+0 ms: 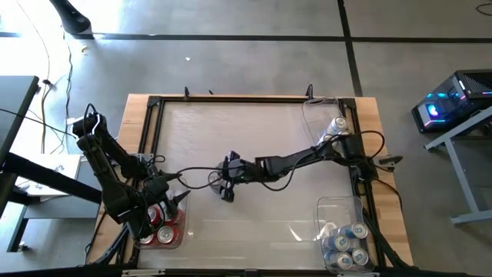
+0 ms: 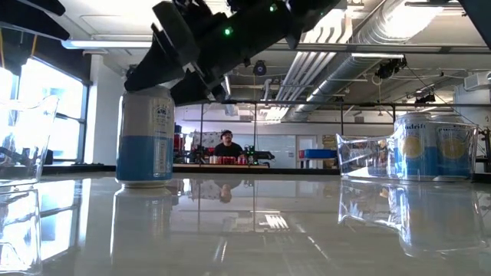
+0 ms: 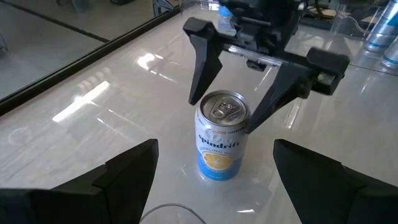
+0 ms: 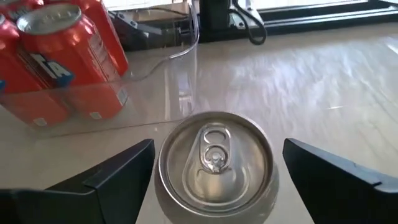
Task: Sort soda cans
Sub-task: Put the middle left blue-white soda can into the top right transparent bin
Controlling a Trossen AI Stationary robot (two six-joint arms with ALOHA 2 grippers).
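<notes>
Overhead, right end effector [image 1: 224,187] sits mid-table over blue-and-silver can [image 1: 216,180]; left end effector [image 1: 178,198] open beside red cans [image 1: 159,223] in near-left bin [image 1: 181,235].
Low view: can [image 2: 146,136] upright on table [image 2: 253,230].
Left wrist: right fingers [image 3: 203,59] spread either side of can [image 3: 222,135], not clamped.
Right wrist: can top [image 4: 214,165] between open fingers.

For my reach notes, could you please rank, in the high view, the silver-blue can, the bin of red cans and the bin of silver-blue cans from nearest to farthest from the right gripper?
1. Silver-blue can: at the right gripper, table centre.
2. Bin of red cans: near-left corner.
3. Bin of silver-blue cans: near-right corner, farthest.
</notes>
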